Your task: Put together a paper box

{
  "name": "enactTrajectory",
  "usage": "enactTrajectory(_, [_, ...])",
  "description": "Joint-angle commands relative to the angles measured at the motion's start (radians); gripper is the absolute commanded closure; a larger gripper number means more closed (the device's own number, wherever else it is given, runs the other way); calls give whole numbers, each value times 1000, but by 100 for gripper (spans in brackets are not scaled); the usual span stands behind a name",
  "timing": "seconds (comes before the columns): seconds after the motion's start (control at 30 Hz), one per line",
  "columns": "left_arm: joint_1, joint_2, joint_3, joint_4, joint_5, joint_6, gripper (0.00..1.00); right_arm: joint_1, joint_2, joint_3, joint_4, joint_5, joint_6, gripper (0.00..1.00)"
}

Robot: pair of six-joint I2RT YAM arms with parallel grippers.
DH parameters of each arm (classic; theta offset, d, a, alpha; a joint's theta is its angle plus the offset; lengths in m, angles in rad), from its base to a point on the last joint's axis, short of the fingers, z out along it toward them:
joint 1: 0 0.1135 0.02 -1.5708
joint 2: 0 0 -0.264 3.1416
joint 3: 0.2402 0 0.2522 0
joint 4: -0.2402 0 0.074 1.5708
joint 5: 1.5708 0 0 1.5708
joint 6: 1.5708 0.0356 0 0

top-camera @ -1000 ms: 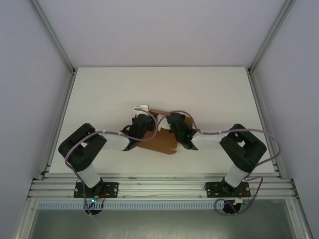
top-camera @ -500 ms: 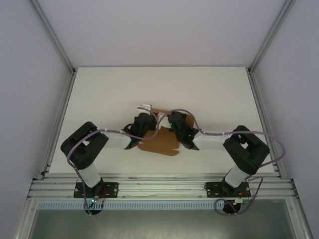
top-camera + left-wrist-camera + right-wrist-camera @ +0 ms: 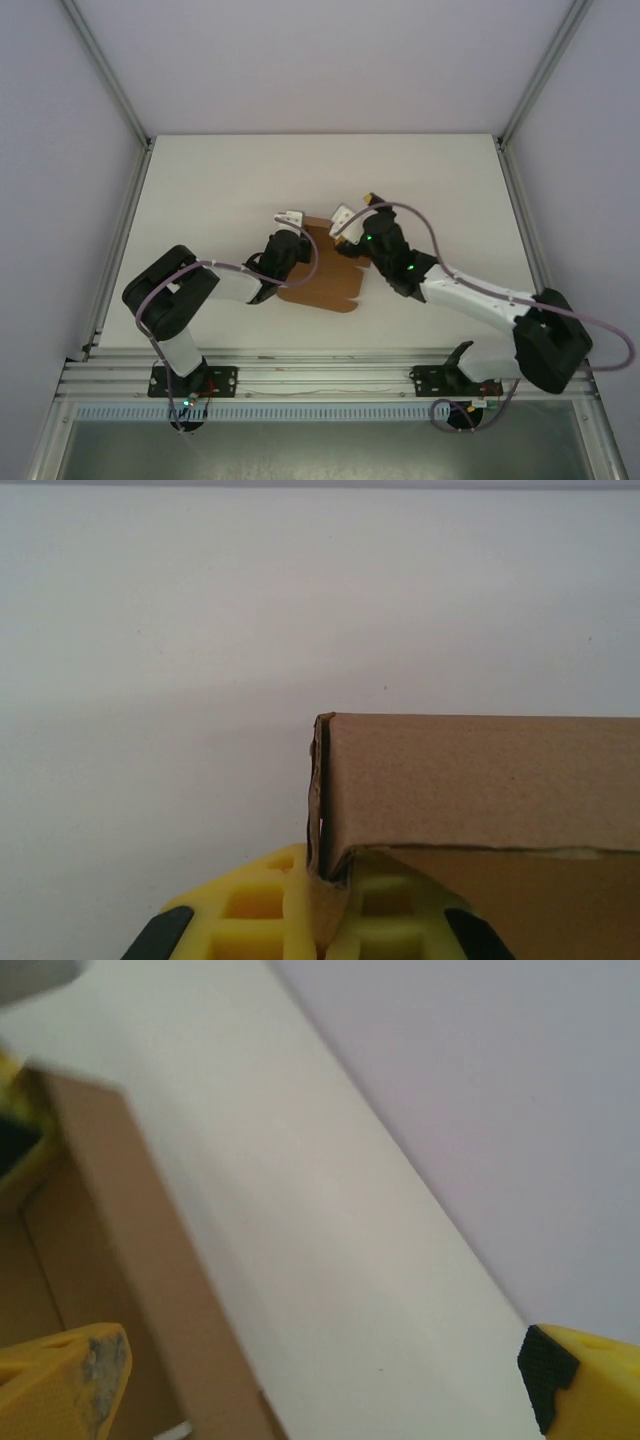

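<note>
The paper box is a brown cardboard piece lying mid-table between the two arms, with its far walls folded upright. My left gripper sits at its far left corner. In the left wrist view the yellow fingers are shut on a thin cardboard flap, and an upright wall of the paper box stands just beyond them. My right gripper hovers open over the box's far right corner. In the right wrist view its fingers are spread wide with nothing between them, and the paper box lies to their left.
The white table stretches beyond and beside the box. Aluminium frame rails border the left and right edges. The right arm's elbow reaches out low near the front right.
The right gripper has let go of the box, opened and moved up as its arm stretched out. The left gripper has closed on the flap.
</note>
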Motion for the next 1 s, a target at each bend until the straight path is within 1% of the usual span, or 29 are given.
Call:
enactTrajectory(0.0, [1, 12, -20, 89, 17, 43, 100, -90, -33, 65, -43, -100, 315, 0])
enactTrajectory(0.1, [-3, 21, -26, 114, 9, 62, 100, -153, 7, 152, -93, -171, 432, 0])
enactTrajectory(0.17, [-5, 45, -36, 161, -2, 80, 100, -171, 65, 221, -136, -177, 472, 0])
enactTrajectory(0.23, [-10, 70, -48, 215, 0, 102, 100, -182, 132, 290, -192, -171, 483, 0])
enactTrajectory(0.3, [-13, 91, -59, 262, 2, 113, 100, -186, 190, 326, -205, -177, 469, 0])
enactTrajectory(0.43, [-20, 108, -67, 279, 17, 107, 100, -185, 273, 368, -230, -210, 442, 0])
enactTrajectory(0.57, [-33, 120, -74, 287, 4, 113, 100, -177, 330, 373, -262, -279, 404, 0])
enactTrajectory(0.73, [-41, 135, -80, 294, -13, 109, 100, -160, 380, 355, -246, -306, 397, 0])
enactTrajectory(0.87, [-43, 137, -86, 294, 2, 101, 92, -150, 397, 331, -247, -333, 386, 0])
enactTrajectory(0.97, [-43, 133, -94, 307, 12, 95, 86, -136, 411, 309, -241, -304, 376, 0])
